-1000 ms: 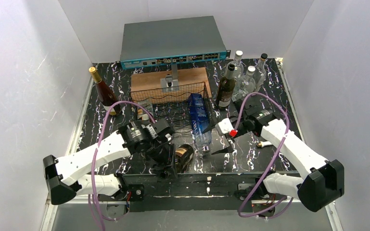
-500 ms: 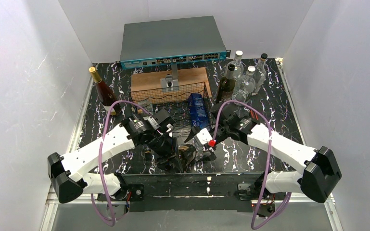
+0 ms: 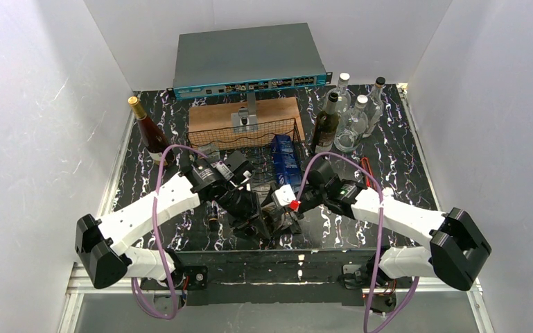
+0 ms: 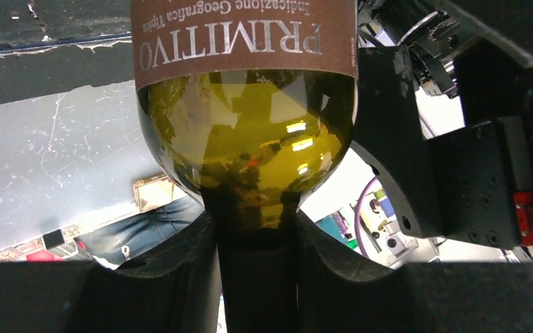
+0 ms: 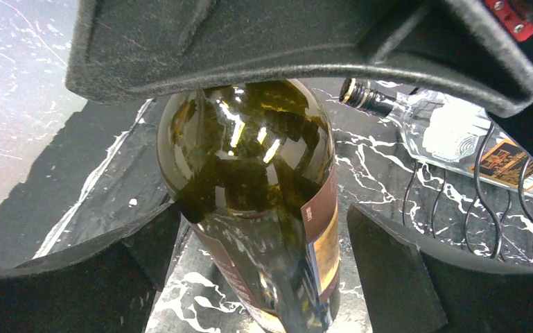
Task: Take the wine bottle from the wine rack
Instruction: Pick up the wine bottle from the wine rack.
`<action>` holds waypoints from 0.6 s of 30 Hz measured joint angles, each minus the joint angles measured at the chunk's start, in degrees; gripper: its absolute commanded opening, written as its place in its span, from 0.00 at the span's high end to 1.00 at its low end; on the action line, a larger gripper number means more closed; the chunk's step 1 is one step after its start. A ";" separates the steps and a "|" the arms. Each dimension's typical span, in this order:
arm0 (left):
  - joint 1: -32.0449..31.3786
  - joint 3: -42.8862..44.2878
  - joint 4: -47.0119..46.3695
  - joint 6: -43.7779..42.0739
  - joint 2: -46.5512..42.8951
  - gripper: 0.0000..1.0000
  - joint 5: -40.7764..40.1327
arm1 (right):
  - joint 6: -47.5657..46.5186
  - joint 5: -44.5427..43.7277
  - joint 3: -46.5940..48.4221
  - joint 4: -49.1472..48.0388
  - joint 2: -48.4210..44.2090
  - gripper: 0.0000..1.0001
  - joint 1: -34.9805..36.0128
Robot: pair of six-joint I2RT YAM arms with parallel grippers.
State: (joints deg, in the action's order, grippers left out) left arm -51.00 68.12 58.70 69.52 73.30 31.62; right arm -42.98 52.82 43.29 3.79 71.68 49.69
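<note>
The wine bottle (image 3: 270,220) is dark green glass with a brown label (image 4: 246,41). It is held off the wine rack (image 3: 249,147), over the table's near edge. My left gripper (image 3: 255,216) is shut on its neck, and both fingers (image 4: 173,277) press the neck in the left wrist view. My right gripper (image 3: 285,207) is open and straddles the bottle's body (image 5: 249,159). Each of its fingertips (image 5: 381,257) stands a little off the glass. The left gripper's black body (image 5: 284,41) fills the top of the right wrist view.
A clear bottle with a blue label (image 3: 285,161) lies on the rack, another clear bottle's neck showing in the right wrist view (image 5: 450,132). Several bottles (image 3: 346,114) stand at the back right, one brown bottle (image 3: 151,133) at the left. Behind the rack are a wooden board (image 3: 211,114) and a grey switch box (image 3: 246,59).
My right arm has swung left from the table's right side and its open jaws now flank the bottle's body. My left arm has carried the bottle slightly right and away from the edge.
</note>
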 measured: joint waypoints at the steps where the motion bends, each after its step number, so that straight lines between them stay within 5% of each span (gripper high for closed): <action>1: 0.11 0.00 -0.22 0.20 0.11 1.00 0.20 | 0.81 -0.09 -0.46 -1.27 0.04 0.00 0.09; 11: 1.07 0.00 -2.54 2.21 1.01 1.00 1.79 | 3.34 -1.62 -3.80 -10.45 2.29 0.00 2.10; 18: 1.99 0.00 -2.99 3.08 1.18 0.70 2.60 | 4.13 -2.47 -4.81 -15.08 3.08 0.22 2.84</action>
State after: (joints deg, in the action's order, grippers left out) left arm -49.01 68.12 55.70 72.60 74.48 34.22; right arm -38.85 50.35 38.48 -11.29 74.76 52.53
